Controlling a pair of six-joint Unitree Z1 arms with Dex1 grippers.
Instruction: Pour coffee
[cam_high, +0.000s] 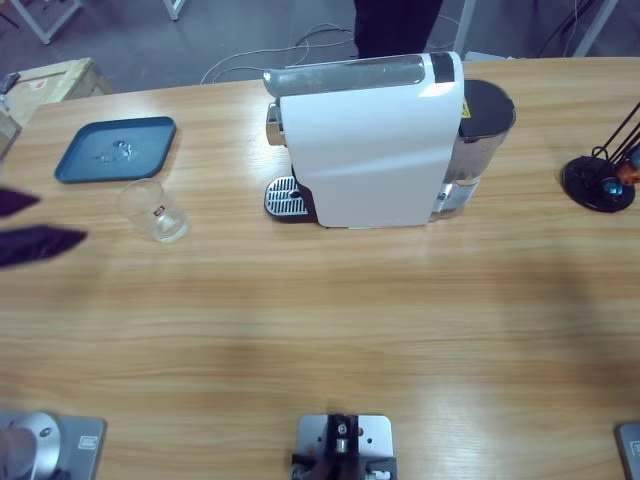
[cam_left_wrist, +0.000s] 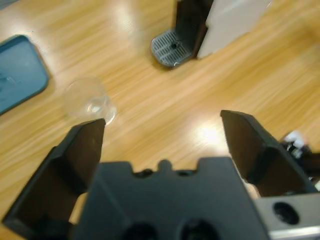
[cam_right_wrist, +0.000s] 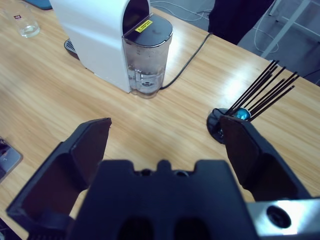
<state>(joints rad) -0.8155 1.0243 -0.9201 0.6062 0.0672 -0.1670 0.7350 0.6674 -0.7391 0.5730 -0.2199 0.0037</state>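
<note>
The left gripper (cam_left_wrist: 162, 132) hangs above the wooden table (cam_high: 320, 330) with its two black jaws spread wide and nothing between them; in the high view only its dark jaws (cam_high: 35, 228) show, blurred, at the left edge. Just past the tip of one jaw in the left wrist view stands a clear glass cup (cam_left_wrist: 89, 100), upright and apart from the jaw. In the high view this cup (cam_high: 153, 209) stands between the left gripper and the coffee machine, just below a blue tray (cam_high: 115, 149) that lies flat near the table's far left. The white coffee machine (cam_high: 370, 140) stands at the far middle of the table, its perforated drip grille (cam_high: 283, 197) jutting out on the side toward the cup, with nothing on it. At the machine's other end sits a clear water tank (cam_right_wrist: 146, 60) with a dark lid. The right gripper (cam_right_wrist: 165, 130) is likewise wide open and empty, held above bare wood; it cannot be made out in the high view. Beyond it a black capsule stand (cam_right_wrist: 250, 105) with thin black rods rests near the table's right end, well apart from the machine. A power cable (cam_right_wrist: 187, 60) runs from the machine's back off the far edge.
</note>
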